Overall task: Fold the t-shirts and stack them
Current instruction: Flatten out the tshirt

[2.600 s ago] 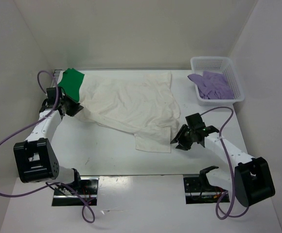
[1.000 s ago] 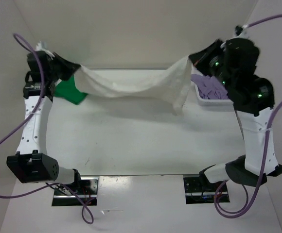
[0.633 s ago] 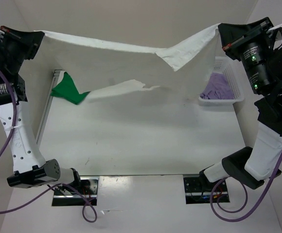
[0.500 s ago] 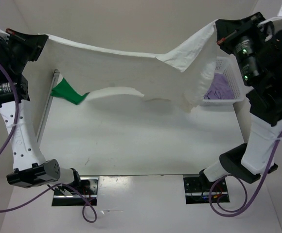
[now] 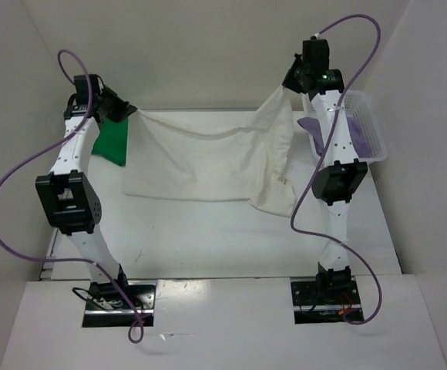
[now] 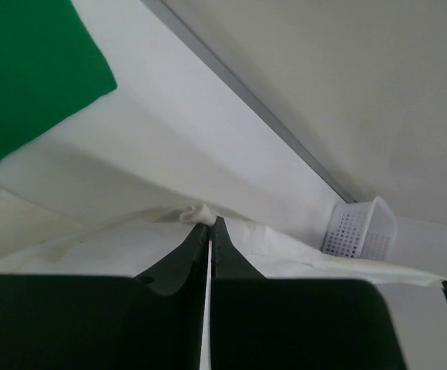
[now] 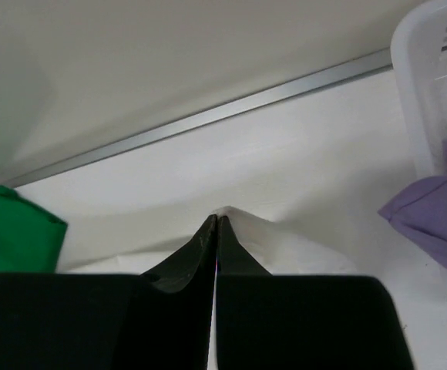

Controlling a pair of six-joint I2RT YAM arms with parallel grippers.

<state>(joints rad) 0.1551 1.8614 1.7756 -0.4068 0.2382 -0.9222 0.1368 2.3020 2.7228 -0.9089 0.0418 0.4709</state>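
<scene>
The white t-shirt (image 5: 208,158) hangs stretched between both grippers at the back of the table, its lower part draped on the tabletop. My left gripper (image 5: 129,112) is shut on its left top corner (image 6: 195,213). My right gripper (image 5: 291,86) is shut on its right top corner (image 7: 227,212). The folded green t-shirt (image 5: 110,139) lies at the back left, partly under the white one, and shows in both wrist views (image 6: 31,69) (image 7: 19,231). The lavender t-shirt (image 5: 339,131) lies crumpled in the basket (image 7: 439,208).
The white lattice basket (image 5: 374,127) stands at the back right (image 6: 360,229), close beside the right arm. A metal rail (image 7: 208,119) runs along the table's back edge below the white wall. Both arm bases (image 5: 108,297) sit at the near edge.
Both arms have come down and back from a high lift, lowering the white t-shirt so its lower part rests on the table. Both grips stay shut on its corners.
</scene>
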